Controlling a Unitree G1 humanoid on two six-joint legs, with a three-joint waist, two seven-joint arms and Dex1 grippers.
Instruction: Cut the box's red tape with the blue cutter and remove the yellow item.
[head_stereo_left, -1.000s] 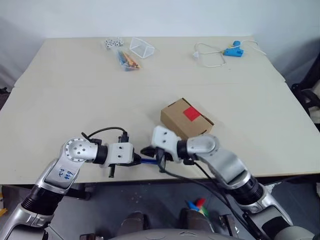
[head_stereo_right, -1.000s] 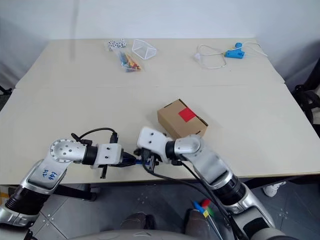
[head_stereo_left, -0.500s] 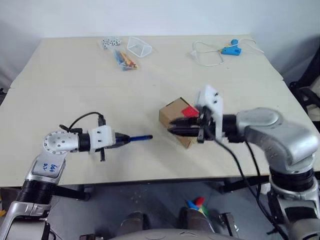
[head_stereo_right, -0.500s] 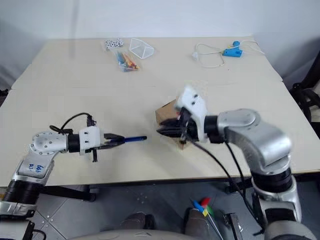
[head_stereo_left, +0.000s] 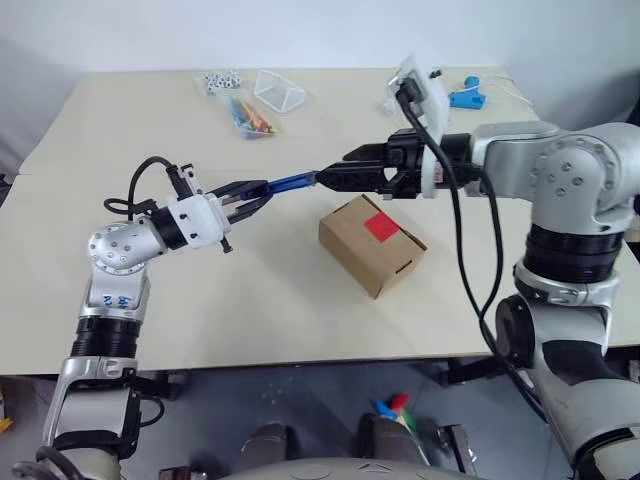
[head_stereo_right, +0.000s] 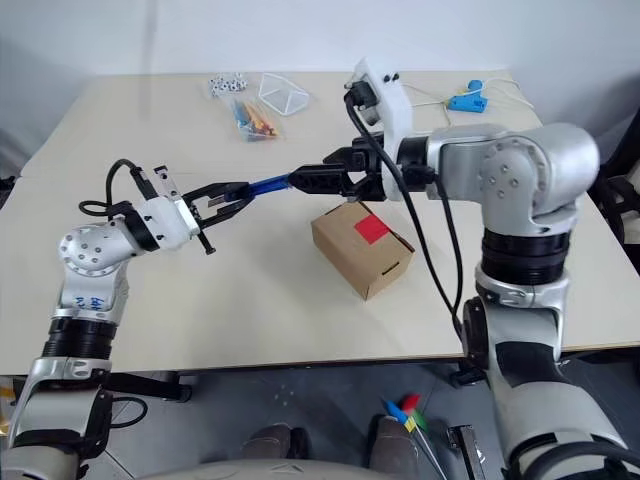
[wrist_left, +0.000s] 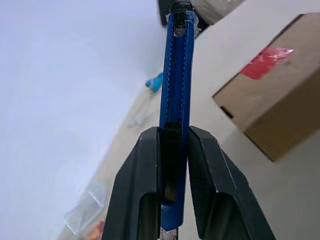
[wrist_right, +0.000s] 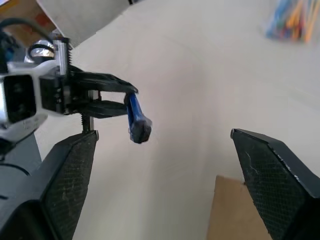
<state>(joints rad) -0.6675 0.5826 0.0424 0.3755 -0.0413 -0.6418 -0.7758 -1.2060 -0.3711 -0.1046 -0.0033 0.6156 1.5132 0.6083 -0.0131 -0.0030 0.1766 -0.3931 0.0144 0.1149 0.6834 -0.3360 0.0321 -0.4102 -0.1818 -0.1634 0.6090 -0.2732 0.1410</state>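
Both arms raised from low at the counter's near edge to well above it. Left hand (head_stereo_left: 252, 190) lifted and swung toward the box (head_stereo_left: 372, 243), tilted upward now instead of lying level, clamped on the blue cutter (head_stereo_left: 291, 181) throughout. Right hand (head_stereo_left: 345, 177) let go of the cutter's far end, fingers (wrist_right: 272, 175) spread wide from shut, then carried up over the box, tips now just beside the cutter's dark tip (wrist_right: 139, 132).
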